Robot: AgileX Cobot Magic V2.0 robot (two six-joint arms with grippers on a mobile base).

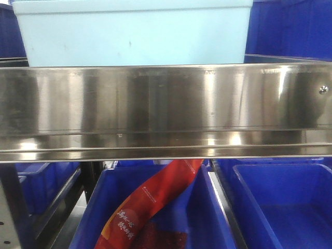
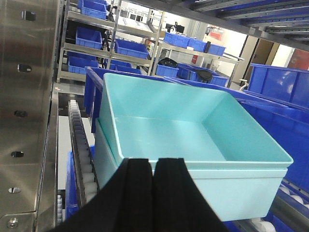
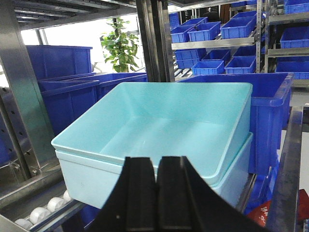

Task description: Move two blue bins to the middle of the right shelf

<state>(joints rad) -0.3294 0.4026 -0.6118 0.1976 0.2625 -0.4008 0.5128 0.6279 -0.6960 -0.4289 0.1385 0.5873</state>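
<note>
Two pale turquoise bins sit nested, one inside the other, on the shelf's roller track. In the left wrist view the inner bin (image 2: 164, 125) sits in the outer bin (image 2: 231, 188). In the right wrist view I also see the inner bin (image 3: 164, 125) and the outer bin (image 3: 87, 179). The front view shows the stack's front wall (image 1: 129, 31) above a steel beam. My left gripper (image 2: 154, 162) is shut, with its tips at the bins' near rim. My right gripper (image 3: 157, 159) is shut, with its tips at the near rim on the other side. Neither gripper shows in the front view.
A wide steel shelf beam (image 1: 166, 104) crosses the front view. Below it are dark blue bins (image 1: 290, 207), one holding a red packet (image 1: 150, 199). Dark blue bins (image 3: 72, 101) flank the stack. A steel upright (image 2: 29, 96) stands left, and white rollers (image 3: 43, 208) run under the stack.
</note>
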